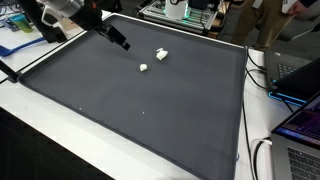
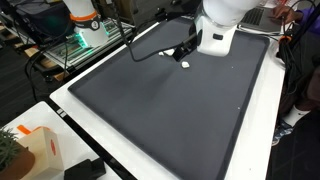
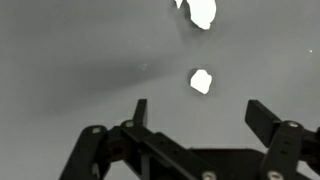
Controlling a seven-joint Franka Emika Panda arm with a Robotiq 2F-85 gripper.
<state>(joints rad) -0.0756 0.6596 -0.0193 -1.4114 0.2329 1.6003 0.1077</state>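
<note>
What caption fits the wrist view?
Open gripper above a dark mat, near white piece and far white piece ahead.

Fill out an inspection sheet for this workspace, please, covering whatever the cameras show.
Surface: dark mat lying flat on a white table.
Job's things: two small white pieces, apart; near piece just ahead of the fingers, far piece beyond it.
Clutter: nothing seen on the mat.
Grippers: gripper open, empty, short of the near piece.
Cables: black cable crossing the mat's far part; second cable on the table edge.
Surroundings: laptop beside the mat; box near a corner.
</note>
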